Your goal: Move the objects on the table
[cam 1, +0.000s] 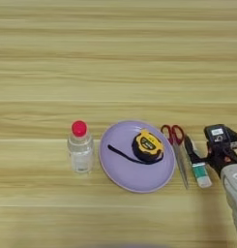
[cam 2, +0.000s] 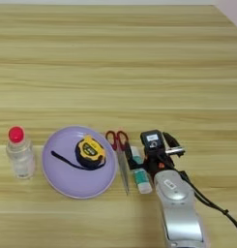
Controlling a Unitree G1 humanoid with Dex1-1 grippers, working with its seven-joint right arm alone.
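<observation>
Fingers of the right gripper are seen low over the worktop at the glue stick, one black finger lying along its left side; they are spread and not yet pressed onto the stick. The glue stick is found lying flat, white end nearest, just right of the red-handled scissors, which also lie flat with handles far and blades pointing near. Left of the scissors the lilac plate is noted, with the yellow-black tape measure resting in its right half and a dark strap trailing leftwards across it. The clear bottle with its red cap is observed upright, just left of the plate and apart from it. The step in hand is judged to be the taking of the glue stick. For this to be done well, the stick should be straddled across its width, not along its length, and squarely about its middle, so that it is not rolled or squirted out on closing. Care is advised on the left side, where the scissor blade lies very close and could be caught or dragged. A straight upward lift is recommended before any sideways travel.
</observation>
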